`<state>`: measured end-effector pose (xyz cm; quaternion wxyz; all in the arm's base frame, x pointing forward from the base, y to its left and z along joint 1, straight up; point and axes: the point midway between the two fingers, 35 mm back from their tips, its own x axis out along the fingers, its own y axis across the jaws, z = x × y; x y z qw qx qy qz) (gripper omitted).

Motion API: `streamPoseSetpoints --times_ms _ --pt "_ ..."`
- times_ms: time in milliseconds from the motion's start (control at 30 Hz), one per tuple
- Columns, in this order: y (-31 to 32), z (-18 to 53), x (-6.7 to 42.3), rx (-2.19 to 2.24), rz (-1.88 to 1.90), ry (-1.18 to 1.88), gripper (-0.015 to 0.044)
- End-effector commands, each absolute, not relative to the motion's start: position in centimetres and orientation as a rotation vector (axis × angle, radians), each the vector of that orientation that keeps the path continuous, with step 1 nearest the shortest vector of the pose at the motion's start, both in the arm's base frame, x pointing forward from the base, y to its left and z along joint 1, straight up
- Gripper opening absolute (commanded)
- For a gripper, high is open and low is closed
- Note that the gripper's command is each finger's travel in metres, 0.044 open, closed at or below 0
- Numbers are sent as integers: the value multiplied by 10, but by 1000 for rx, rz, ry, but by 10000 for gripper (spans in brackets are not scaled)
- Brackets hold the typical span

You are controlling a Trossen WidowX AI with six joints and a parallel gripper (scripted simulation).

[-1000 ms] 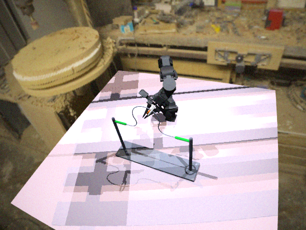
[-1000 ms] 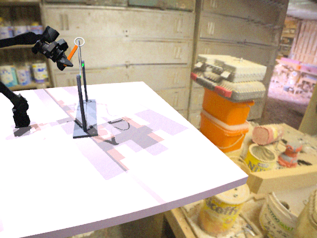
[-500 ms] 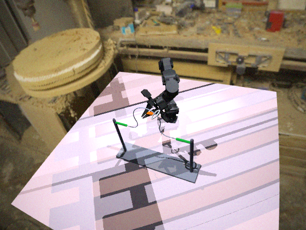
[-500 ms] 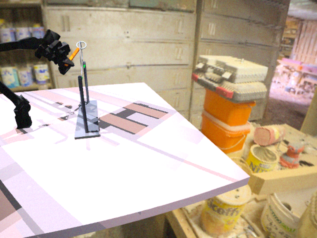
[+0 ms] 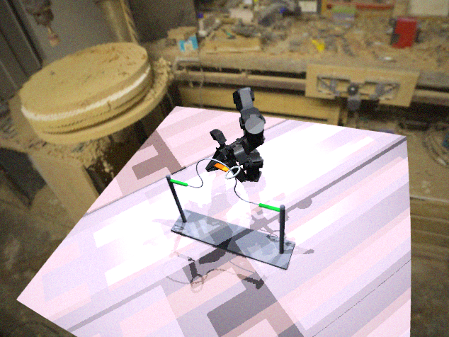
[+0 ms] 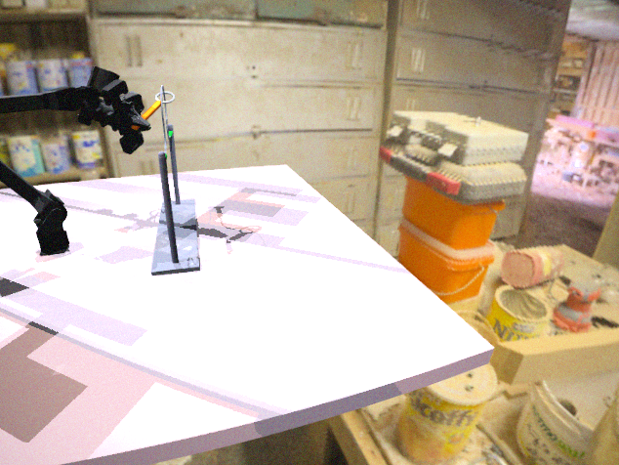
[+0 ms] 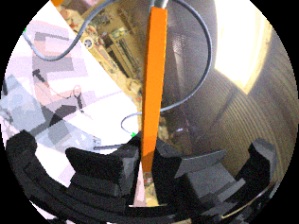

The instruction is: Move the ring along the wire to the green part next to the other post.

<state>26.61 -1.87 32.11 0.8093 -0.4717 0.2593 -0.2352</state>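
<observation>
ring (image 5: 232, 173): small pale hoop, up in the air around the thin grey wire (image 5: 198, 170), roughly mid-span between the two posts; contact with the wire too fine to tell
handle (image 5: 221, 166): orange stick, one end joined to the ring, other end pinched in the gripper
handling: likely light and rigid; thin smooth stick could twist in the pinch, so a firm hold at the far end from the ring looks right, which is where it sits now
long axis: runs from gripper out to ring; in the exterior view it tilts up and away from the arm, ring end highest; in the wrist view the handle (image 7: 153, 81) runs straight out from between the jaws
gripper (image 5: 217, 166): closed narrow on the handle's end
wire shape: grey part curves in loops between the green ends, ring on a bend
green part left in top view (image 5: 179, 182): by one post (image 5: 175, 198), well apart from ring
green part right (image 5: 268, 207): by other post (image 5: 281, 228), also apart
base plate (image 5: 286, 260): dark slab under both posts, on the table (image 5: 344, 217)
progress: judged about halfway
</observation>
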Motion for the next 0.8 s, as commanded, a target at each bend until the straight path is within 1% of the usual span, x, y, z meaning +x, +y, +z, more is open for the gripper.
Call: streamPoseSetpoints --times_ms 0,767 --pt "-21 323 264 -1082 -530 545 -150" --pt "-25 337 264 -1421 -635 479 -150"
